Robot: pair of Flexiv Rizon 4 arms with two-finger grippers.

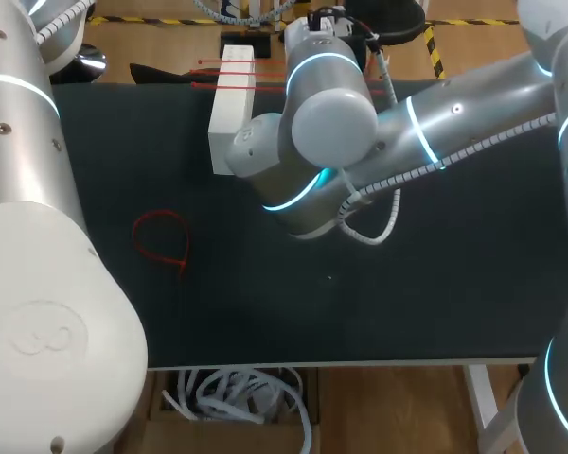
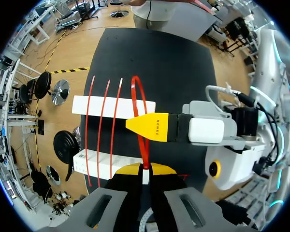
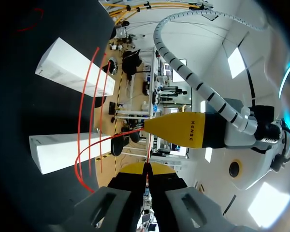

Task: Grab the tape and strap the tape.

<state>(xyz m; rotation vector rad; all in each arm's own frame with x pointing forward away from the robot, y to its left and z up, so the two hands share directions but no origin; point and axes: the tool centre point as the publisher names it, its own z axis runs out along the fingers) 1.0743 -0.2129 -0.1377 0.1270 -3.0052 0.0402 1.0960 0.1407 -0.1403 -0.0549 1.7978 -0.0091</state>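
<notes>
Your main risk is losing the red cable tie (image 2: 141, 150). It is thin and looks slick, so if either arm pulls off-line it could slide out of the yellow tips, or the loop could twist instead of drawing tight. The two tools also sit very close together, and a small closing move may knock one finger into the other. A low pass could drag the loop across the white blocks (image 2: 113, 107) and scatter the three spare ties (image 2: 102, 125) laid over them. Your left tool (image 2: 144, 167) has its tips together, clamped on the tie, whose loop rises at its 12 o'clock. Your right tool (image 3: 146, 169) looks likewise pinched on the tie's other end, though the strand there is too fine for me to be sure. From overhead, the right arm hides both tools at the desk's (image 1: 265, 312) 12 o'clock; another red loop (image 1: 161, 241) lies at 9 o'clock.
</notes>
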